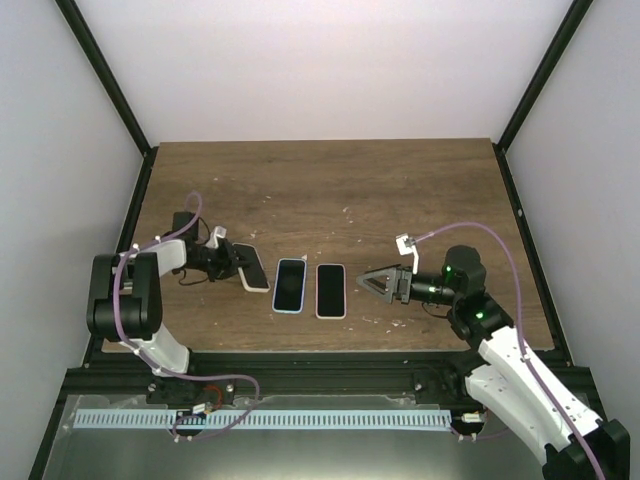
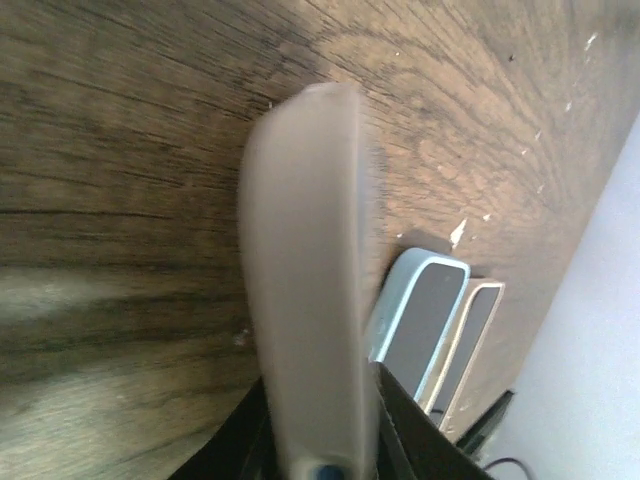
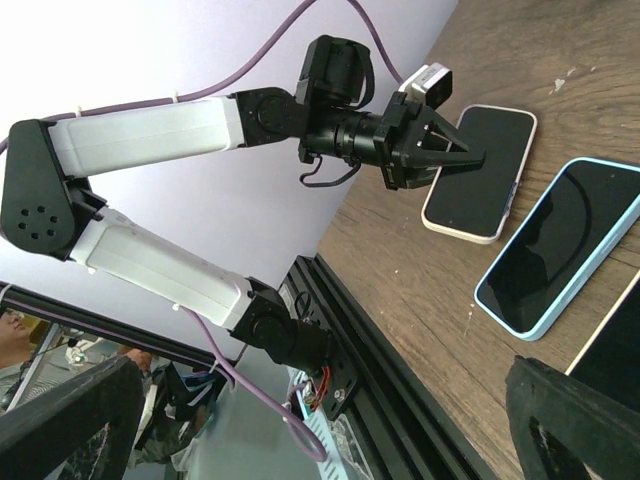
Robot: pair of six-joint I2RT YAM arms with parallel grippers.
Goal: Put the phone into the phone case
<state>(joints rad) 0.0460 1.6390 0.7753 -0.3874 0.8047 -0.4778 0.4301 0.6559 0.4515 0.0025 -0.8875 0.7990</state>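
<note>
Left hand (image 1: 235,262) clamped on white-rimmed slab (image 1: 256,272) (phone or case, unclear), long axis diagonal; right hand (image 1: 365,281) wide open, empty.

Three phones (image 1: 252,267) (image 1: 289,285) (image 1: 330,290), two arms (image 1: 125,300) (image 1: 520,365), one table (image 1: 350,190).

A dark brown wooden table top (image 1: 330,180), flecked with pale scuffs, fills the middle of the top view. Plain white walls close it in: a back wall (image 1: 320,60) across the top of the frame, a left wall (image 1: 50,150) and a right wall (image 1: 595,150). Black frame posts (image 1: 105,75) slant up at upper left and upper right. A black rail (image 1: 330,372) edges the table's near side, above a grey metal surface (image 1: 330,455). The light is soft and even.
</note>
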